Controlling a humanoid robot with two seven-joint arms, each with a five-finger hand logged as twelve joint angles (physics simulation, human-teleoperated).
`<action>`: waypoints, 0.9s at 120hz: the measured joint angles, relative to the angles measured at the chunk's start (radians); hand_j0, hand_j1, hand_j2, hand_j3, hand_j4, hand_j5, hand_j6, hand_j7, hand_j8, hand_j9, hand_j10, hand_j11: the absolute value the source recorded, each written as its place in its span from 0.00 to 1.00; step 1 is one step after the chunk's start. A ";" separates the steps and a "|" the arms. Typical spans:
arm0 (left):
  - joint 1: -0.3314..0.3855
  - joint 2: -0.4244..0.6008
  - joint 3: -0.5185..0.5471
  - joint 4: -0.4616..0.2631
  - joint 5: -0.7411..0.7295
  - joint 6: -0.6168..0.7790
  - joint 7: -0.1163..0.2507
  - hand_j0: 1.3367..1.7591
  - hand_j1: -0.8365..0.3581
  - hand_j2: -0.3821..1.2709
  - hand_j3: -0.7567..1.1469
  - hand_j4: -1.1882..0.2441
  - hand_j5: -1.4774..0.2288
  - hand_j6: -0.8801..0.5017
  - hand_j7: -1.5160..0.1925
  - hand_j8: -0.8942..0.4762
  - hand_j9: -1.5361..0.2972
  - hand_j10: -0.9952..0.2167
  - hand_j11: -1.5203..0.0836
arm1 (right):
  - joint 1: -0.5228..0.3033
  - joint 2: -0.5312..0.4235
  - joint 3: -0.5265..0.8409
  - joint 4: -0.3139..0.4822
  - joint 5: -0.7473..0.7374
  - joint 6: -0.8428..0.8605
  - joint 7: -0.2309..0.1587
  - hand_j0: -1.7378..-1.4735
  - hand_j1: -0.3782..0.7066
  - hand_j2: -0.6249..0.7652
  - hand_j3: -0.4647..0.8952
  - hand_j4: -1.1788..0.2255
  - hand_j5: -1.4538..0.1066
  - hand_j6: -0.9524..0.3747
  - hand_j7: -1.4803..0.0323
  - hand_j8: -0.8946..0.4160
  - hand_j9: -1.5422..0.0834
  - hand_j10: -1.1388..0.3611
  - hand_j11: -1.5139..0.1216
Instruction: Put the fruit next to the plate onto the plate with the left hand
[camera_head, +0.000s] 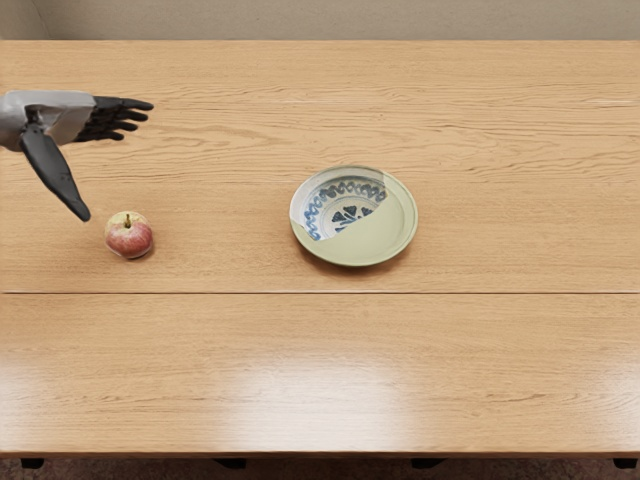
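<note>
You have one round, red-and-yellow apple (128, 236) with a short stem on the smooth wood-grain worktop (320, 360), well left of the one round glazed plate (398, 238), which is pale green with a blue pattern. Your left hand (70, 118) hovers just beyond the apple, its dark fingers (122, 105) stretched wide and holding nothing.

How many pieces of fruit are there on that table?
1. An apple lies on the table, left of the plate and apart from it, just below the open left hand. Nothing in view looks able to hide another.
</note>
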 joint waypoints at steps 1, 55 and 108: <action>-0.001 0.000 0.000 0.000 -0.001 0.000 0.000 0.76 0.99 0.23 0.40 0.83 0.87 0.63 0.89 0.65 0.84 0.82 0.95 | 0.000 0.000 0.000 0.000 0.000 0.000 0.000 0.30 0.04 0.45 0.34 0.83 0.92 0.71 0.97 0.67 0.94 0.75 0.91; -0.087 -0.127 -0.020 -0.005 -0.089 0.000 0.490 0.76 0.99 0.23 0.40 0.83 0.87 0.63 0.89 0.65 0.84 0.82 0.95 | 0.009 0.000 0.001 0.000 -0.001 -0.002 0.000 0.30 0.04 0.45 0.34 0.83 0.92 0.71 0.97 0.67 0.94 0.75 0.91; -0.052 -0.064 -0.014 -0.311 0.350 0.084 0.607 0.76 0.99 0.23 0.40 0.83 0.87 0.63 0.89 0.65 0.84 0.82 0.95 | 0.012 0.000 0.003 0.000 -0.002 -0.002 0.000 0.30 0.04 0.45 0.34 0.83 0.92 0.71 0.97 0.67 0.94 0.75 0.91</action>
